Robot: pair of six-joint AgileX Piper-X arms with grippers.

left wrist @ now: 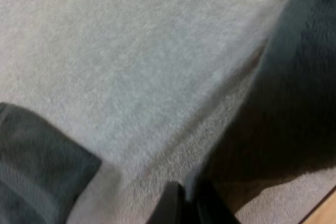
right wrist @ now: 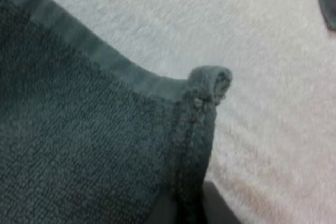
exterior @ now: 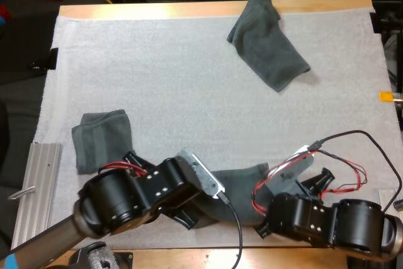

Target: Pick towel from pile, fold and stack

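A dark grey-green towel (exterior: 242,187) hangs in the air over the mat's near edge between my two grippers. My left gripper (exterior: 187,217) is raised at its left end; in the left wrist view the fingers (left wrist: 170,205) are pinched together at the towel's edge (left wrist: 294,103). My right gripper (exterior: 262,226) is at the towel's right end, shut on a hemmed corner (right wrist: 205,93) that curls up above the fingers (right wrist: 218,208). A folded towel (exterior: 101,138) rests on the mat's left side. One crumpled towel (exterior: 269,42) lies at the far right.
A white mat (exterior: 189,80) covers the wooden table. A ribbed metal plate (exterior: 38,187) lies off the mat's left edge. The table's near edge (exterior: 189,259) runs just below both grippers.
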